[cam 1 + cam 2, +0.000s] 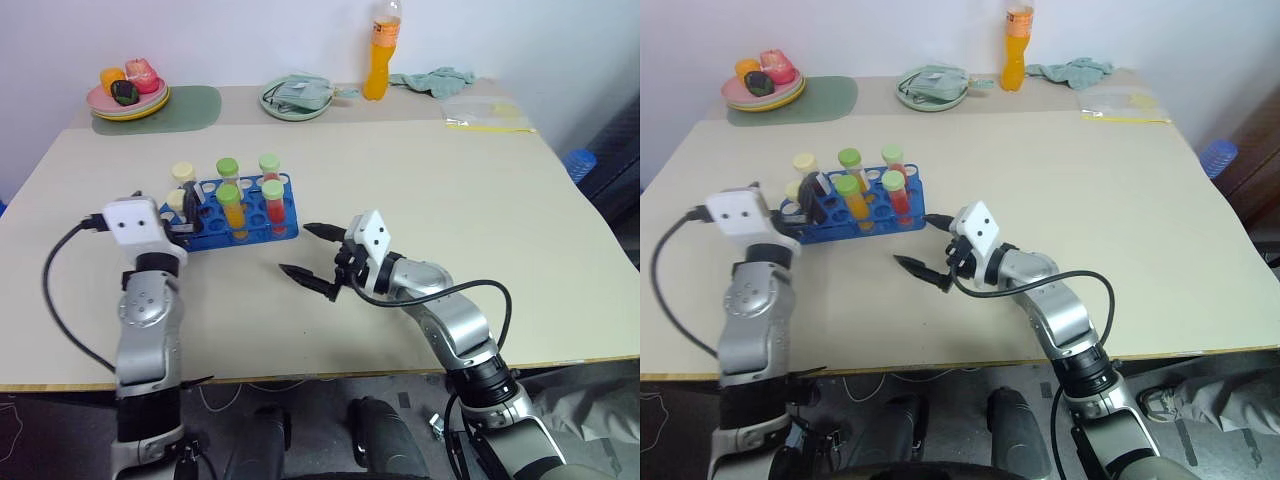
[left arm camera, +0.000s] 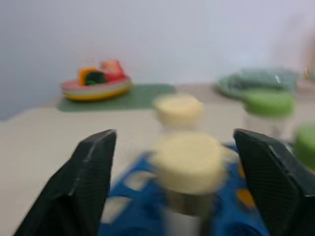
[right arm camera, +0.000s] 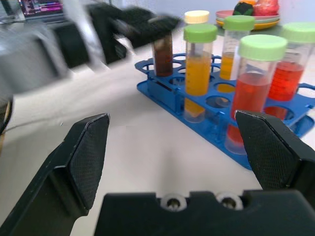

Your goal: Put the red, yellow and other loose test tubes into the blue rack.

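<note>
A pale beige table stands against a light wall, with a plate of toy food, a green plate, an orange drink bottle and a cloth along its far edge.

Moving from left to right, my left gripper sits at the left end of the blue rack. Its fingers stand wide on either side of the cream-capped maroon tube, which is upright in a hole at that end of the rack. In the left wrist view the cream cap sits between the two fingers with clear space on both sides, so I judge the tube is released, not held.

The other tubes also stand upright in the rack: a yellow tube with a green cap and a red tube with a green cap among them. I see no loose tube lying on the table.

Further right, my right gripper hovers just beside the rack's right end, fingers wide and empty.

To do this step well, I would draw the left gripper straight back and slightly up, keeping the fingers wide so neither clips the cream cap or tips the light rack. The right gripper should hold clear.
</note>
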`<control>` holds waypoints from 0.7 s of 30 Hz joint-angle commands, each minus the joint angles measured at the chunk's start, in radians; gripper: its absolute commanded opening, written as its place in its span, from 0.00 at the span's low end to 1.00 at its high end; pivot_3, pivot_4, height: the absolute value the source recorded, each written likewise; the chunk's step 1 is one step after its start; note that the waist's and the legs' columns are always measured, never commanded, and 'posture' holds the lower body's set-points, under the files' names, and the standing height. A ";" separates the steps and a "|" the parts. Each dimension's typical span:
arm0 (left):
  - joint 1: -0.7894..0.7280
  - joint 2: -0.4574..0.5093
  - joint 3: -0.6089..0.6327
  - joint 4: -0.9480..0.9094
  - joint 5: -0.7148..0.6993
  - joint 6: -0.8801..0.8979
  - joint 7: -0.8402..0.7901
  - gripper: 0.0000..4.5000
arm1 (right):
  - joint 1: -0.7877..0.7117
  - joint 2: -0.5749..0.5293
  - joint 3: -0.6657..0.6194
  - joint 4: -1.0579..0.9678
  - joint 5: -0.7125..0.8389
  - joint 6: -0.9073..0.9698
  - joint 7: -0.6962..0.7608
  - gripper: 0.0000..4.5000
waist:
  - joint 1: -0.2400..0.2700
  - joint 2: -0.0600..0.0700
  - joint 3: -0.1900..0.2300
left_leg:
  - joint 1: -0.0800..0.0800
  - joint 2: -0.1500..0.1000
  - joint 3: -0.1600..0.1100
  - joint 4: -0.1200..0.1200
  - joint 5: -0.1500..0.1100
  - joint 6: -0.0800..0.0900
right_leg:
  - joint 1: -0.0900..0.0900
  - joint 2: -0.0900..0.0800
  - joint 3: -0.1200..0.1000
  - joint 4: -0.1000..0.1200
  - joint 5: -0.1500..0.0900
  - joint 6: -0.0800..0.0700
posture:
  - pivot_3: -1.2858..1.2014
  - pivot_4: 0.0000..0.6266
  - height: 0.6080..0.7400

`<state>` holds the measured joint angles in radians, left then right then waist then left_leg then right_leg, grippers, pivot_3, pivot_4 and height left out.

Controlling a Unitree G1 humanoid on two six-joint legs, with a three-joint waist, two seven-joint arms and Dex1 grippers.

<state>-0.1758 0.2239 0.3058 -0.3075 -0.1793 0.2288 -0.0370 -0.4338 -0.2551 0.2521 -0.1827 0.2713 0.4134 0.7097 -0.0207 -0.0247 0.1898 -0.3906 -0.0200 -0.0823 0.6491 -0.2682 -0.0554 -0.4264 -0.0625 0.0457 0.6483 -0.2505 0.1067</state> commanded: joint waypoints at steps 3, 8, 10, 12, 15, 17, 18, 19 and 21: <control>0.256 0.208 0.187 -0.254 -0.168 0.172 -0.210 0.89 | -0.019 -0.162 -0.157 -0.052 0.087 0.052 0.086 1.00 | 0.001 0.001 0.001 | 0.000 0.000 0.000 0.000 0.000 0.000 | 0.000 0.000 0.000 -0.001 0.000 0.000 | 0.52 0.24 1.00; 0.469 0.325 0.263 -0.271 -0.211 0.218 -0.357 0.89 | -0.035 -0.276 -0.252 0.055 0.094 0.058 0.110 1.00 | 0.003 0.001 0.001 | 0.001 0.000 0.001 -0.001 0.000 0.001 | 0.002 0.000 0.000 -0.002 -0.001 -0.002 | 0.52 0.24 1.00; 0.522 0.343 0.273 -0.265 -0.204 0.202 -0.391 0.89 | -0.034 -0.311 -0.267 0.101 0.076 0.034 0.121 1.00 | 0.003 0.001 0.001 | 0.001 0.000 0.001 0.000 0.000 0.001 | 0.003 0.000 0.000 -0.002 -0.002 -0.004 | 0.52 0.24 1.00; 0.539 0.342 0.276 -0.255 -0.202 0.194 -0.397 0.89 | -0.031 -0.335 -0.274 0.137 0.069 0.015 0.132 1.00 | 0.004 0.001 0.001 | 0.001 0.000 0.001 0.000 0.000 0.001 | 0.003 0.000 0.000 -0.003 -0.002 -0.004 | 0.52 0.24 1.00; 0.548 0.332 0.261 -0.237 -0.180 0.175 -0.399 0.89 | -0.019 -0.351 -0.266 0.167 0.060 -0.008 0.152 1.00 | 0.003 0.001 0.001 | 0.001 0.001 0.001 -0.001 0.000 0.001 | 0.003 0.000 0.000 -0.002 -0.002 -0.003 | 0.52 0.24 1.00; 0.547 0.324 0.249 -0.235 -0.172 0.170 -0.394 0.89 | -0.011 -0.355 -0.258 0.177 0.053 -0.021 0.164 1.00 | 0.001 0.001 0.001 | 0.001 0.001 0.001 -0.001 0.000 0.001 | 0.003 0.000 0.000 -0.003 -0.001 -0.001 | 0.52 0.24 1.00; 0.544 0.318 0.240 -0.232 -0.167 0.169 -0.388 0.89 | -0.005 -0.351 -0.251 0.182 0.049 -0.026 0.167 1.00 | 0.001 0.001 0.001 | 0.001 0.001 0.001 -0.001 -0.001 0.001 | 0.003 0.000 0.000 -0.003 -0.001 -0.001 | 0.52 0.24 1.00; 0.540 0.313 0.231 -0.230 -0.162 0.167 -0.383 0.89 | -0.001 -0.347 -0.243 0.186 0.044 -0.033 0.170 1.00 | 0.001 0.001 0.001 | 0.001 0.001 0.001 -0.001 -0.001 0.001 | 0.003 0.000 0.000 -0.003 -0.001 -0.001 | 0.52 0.24 1.00; 0.530 0.301 0.214 -0.225 -0.148 0.165 -0.373 0.89 | 0.003 -0.338 -0.232 0.200 0.032 -0.049 0.172 1.00 | 0.002 0.001 0.001 | 0.001 0.001 0.001 -0.001 -0.001 0.001 | 0.003 0.000 0.000 -0.002 -0.001 -0.001 | 0.52 0.24 1.00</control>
